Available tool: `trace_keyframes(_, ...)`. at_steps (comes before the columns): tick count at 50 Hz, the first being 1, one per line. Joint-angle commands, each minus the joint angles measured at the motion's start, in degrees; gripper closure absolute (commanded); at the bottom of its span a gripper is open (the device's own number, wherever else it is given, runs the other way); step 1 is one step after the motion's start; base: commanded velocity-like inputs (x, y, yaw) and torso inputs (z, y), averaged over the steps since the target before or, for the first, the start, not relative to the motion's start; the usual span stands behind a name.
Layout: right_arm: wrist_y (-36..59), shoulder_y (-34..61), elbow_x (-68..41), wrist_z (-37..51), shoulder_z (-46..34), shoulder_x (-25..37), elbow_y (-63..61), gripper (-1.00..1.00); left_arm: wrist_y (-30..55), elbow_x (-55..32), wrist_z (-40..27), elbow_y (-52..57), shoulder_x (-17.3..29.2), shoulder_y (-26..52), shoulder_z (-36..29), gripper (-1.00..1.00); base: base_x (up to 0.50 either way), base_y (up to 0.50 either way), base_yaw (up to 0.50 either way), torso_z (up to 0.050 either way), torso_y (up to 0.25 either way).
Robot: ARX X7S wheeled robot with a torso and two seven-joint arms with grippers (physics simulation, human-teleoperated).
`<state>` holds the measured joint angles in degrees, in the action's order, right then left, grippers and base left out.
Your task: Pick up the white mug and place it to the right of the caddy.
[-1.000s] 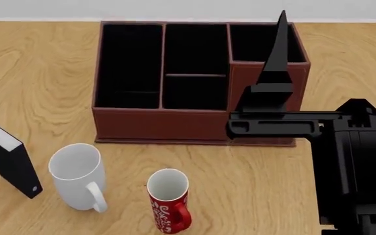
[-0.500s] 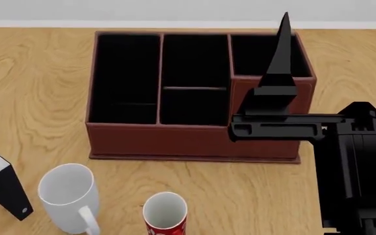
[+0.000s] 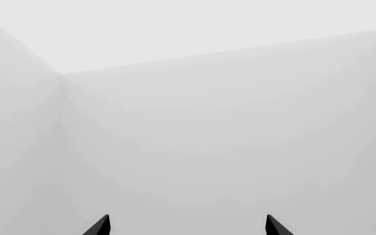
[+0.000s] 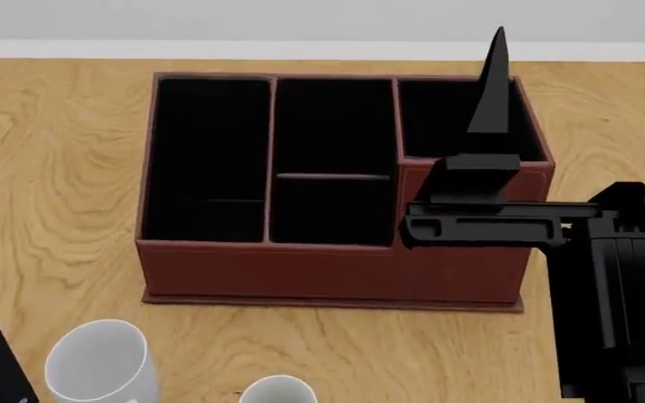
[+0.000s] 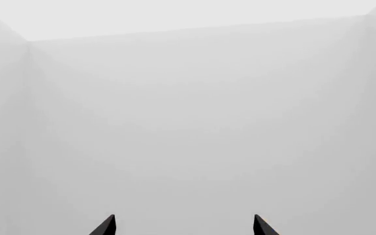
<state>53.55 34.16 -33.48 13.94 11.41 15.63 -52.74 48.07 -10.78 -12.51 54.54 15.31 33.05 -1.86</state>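
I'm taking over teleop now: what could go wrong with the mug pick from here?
1. The white mug sits at the head view's bottom edge, partly cut off, so aiming is harder.
2. Another mug's rim stands close beside it and could get knocked.
3. Both wrist views show only blank wall, giving no close guidance.

The left gripper (image 3: pixel 186 226) shows 2 black pointed fingertips (image 3: pixel 99 226) set apart before plain pale grey walls (image 3: pixel 201 142).

A light wooden table (image 4: pixel 65 143) with wavy grain meets a pale grey wall (image 4: pixel 300 21) at its far edge. Both wrist views show bare white walls (image 3: pixel 207 137) under even light.
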Motion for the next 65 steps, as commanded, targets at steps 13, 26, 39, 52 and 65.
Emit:
trace_keyframes(13, 0.0, -0.3, -1.9, 1.3, 0.3, 1.0, -0.6, -1.00, 0.2, -0.9, -0.8, 0.6, 0.4, -0.3, 0.2, -1.00, 0.16, 0.00, 0.00, 0.000, 0.000)
trace_keyframes(26, -1.0, -0.8, -1.7, 1.6, -0.2, 1.6, -0.4, -1.00, -0.2, -1.0, -1.3, 0.6, 0.8, -0.4, -0.2, -1.00, 0.11, 0.00, 0.00, 0.000, 0.001)
trace_keyframes(39, -1.2, -1.0, -2.4, 2.2, 0.0, 1.9, -0.4, -1.00, -0.4, -0.8, -1.5, 1.3, 1.9, -0.3, -1.2, -1.00, 0.00, 0.00, 0.00, 0.000, -0.088)
trace_keyframes(52, -1.7, -1.5, -2.8, 2.4, 0.0, 2.3, -0.2, -1.00, 0.1, -1.0, -2.2, 1.3, 2.1, 0.0, -1.6, -1.00, 0.00, 0.00, 0.00, 0.000, -0.209)
trace_keyframes(65, -2.1, -2.7, -3.9, 2.6, 0.9, 2.9, -0.8, -1.00, 0.8, -1.6, -2.8, 2.0, 2.1, 0.2, -1.8, -1.00, 0.00, 0.00, 0.00, 0.000, -0.153)
